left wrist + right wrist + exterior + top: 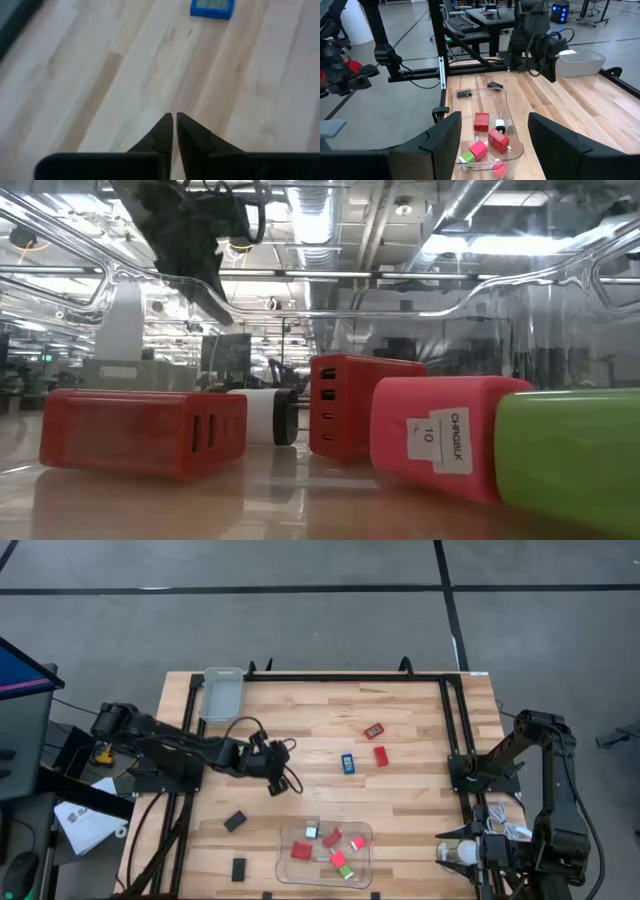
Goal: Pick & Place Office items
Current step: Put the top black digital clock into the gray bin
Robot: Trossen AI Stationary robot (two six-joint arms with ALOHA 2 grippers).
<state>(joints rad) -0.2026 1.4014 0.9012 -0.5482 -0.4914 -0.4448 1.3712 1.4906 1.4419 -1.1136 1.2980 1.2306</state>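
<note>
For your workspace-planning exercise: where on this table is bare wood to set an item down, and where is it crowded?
Free: the wood between the empty tray at the back-left corner and the red blocks; also the stretch right of the front tray, toward the parked right gripper. Crowded: the front tray itself, the two black rectangles beside it, and mid-table around the shut left gripper and blue piece.

overhead, table-level and two wrist views, all but left wrist sharing the clear tray (325, 852)

The wooden desk (400, 790) carries a clear tray (290, 865) at its near edge, a grey tray (222, 692) at the far left corner, two black rectangles (235, 821) near left, and a blue piece (347, 763) beside two red blocks (380, 755) mid-desk.
</note>
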